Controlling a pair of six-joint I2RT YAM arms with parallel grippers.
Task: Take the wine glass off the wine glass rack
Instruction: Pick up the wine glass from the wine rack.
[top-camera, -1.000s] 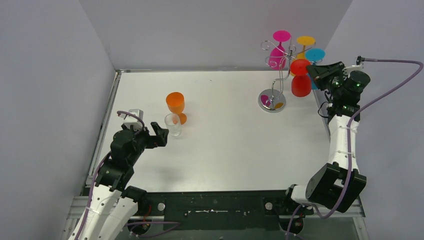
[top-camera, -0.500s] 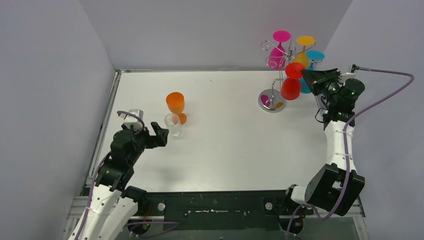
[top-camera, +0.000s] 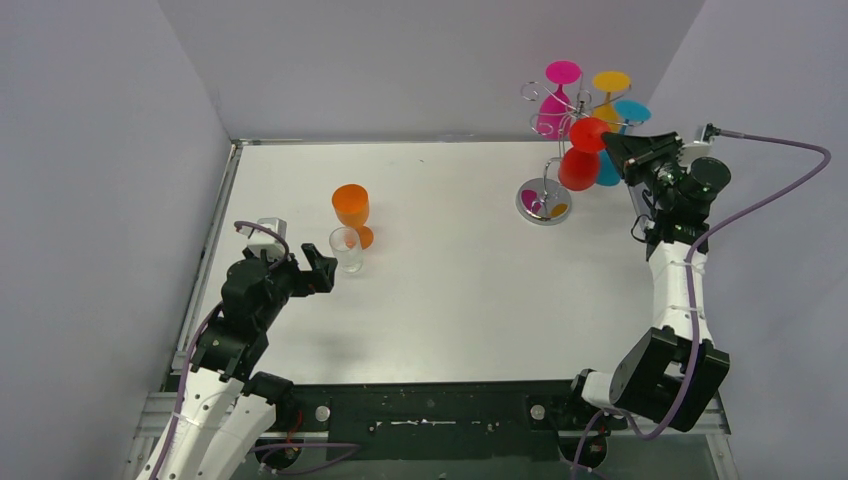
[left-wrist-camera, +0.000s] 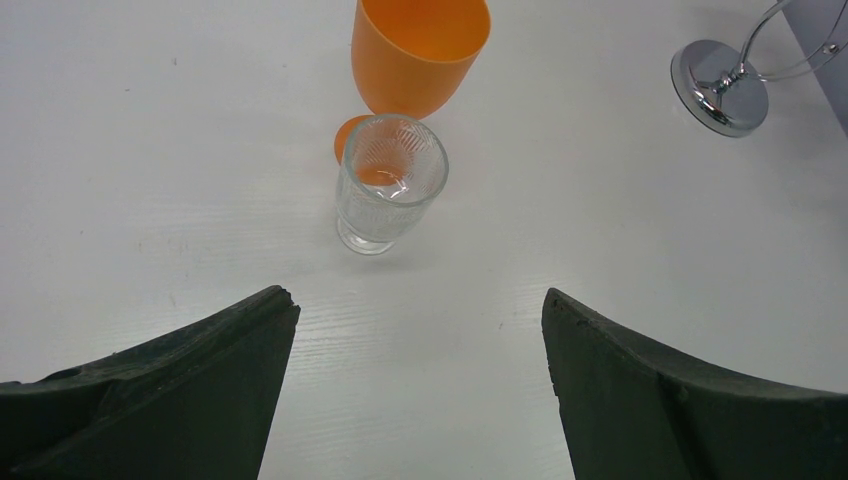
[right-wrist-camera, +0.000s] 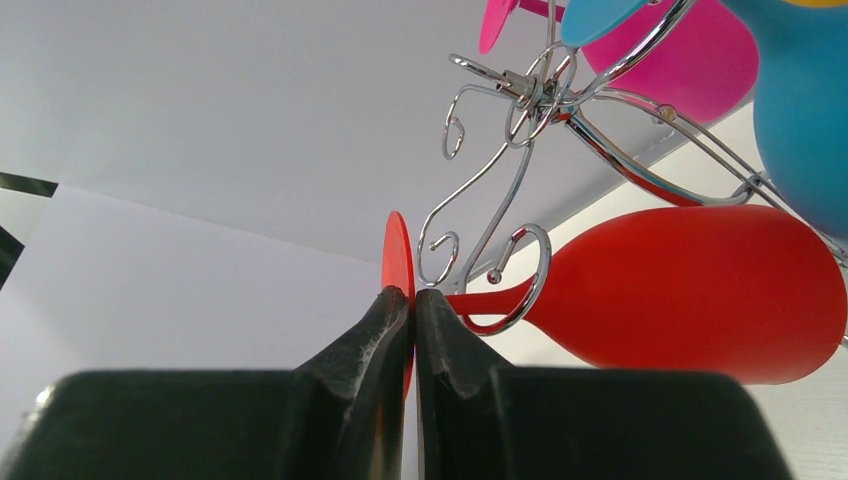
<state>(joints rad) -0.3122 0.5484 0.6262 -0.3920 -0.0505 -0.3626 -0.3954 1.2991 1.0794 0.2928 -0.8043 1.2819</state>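
Note the right gripper (right-wrist-camera: 412, 300) clenched on the foot disc of the red wine glass (right-wrist-camera: 690, 295), right at the wine glass rack (left-wrist-camera: 722, 88). See the glass tilted, stem crossing a curled hook of the rack. Find the left gripper (left-wrist-camera: 417, 300) released, well apart from the rack, facing a clear glass (left-wrist-camera: 388, 185) and an orange wine glass (left-wrist-camera: 420, 50).

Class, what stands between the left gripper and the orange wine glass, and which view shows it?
A clear ribbed glass, just before the orange wine glass; left wrist view shows it.
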